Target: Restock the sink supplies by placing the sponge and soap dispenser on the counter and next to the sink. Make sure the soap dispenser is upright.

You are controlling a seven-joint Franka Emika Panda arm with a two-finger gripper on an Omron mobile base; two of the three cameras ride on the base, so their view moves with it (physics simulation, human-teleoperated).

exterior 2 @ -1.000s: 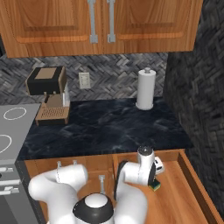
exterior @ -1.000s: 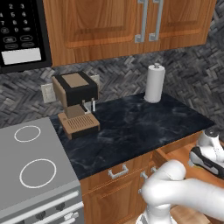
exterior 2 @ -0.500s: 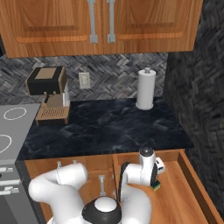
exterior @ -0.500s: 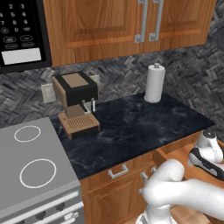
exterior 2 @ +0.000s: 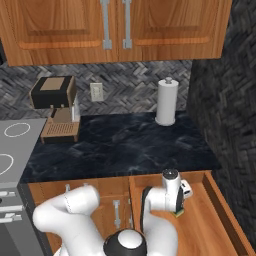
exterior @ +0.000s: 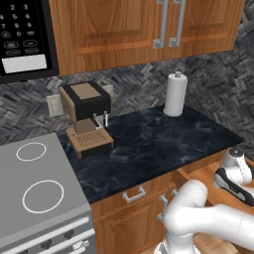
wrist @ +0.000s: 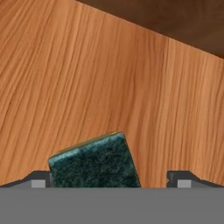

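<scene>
Left base view: set high behind the arm, left side, facing forward and down across the dark surface [exterior: 149, 144] toward the paper-towel roll [exterior: 175, 94] and coffee machine [exterior: 85, 116]. Right base view: same height, right side, sharing that surface [exterior 2: 125, 145], roll [exterior 2: 166, 102] and machine [exterior 2: 56, 107]. Hand view: very near, looking straight onto the wooden drawer floor [wrist: 109, 78] and the sponge [wrist: 94, 162].

A white paper-towel roll [exterior 2: 167, 102] stands upright far beyond the gripper. A brown coffee machine [exterior: 85, 116] sits further left (beside the grey stovetop [exterior: 34, 193]).
</scene>
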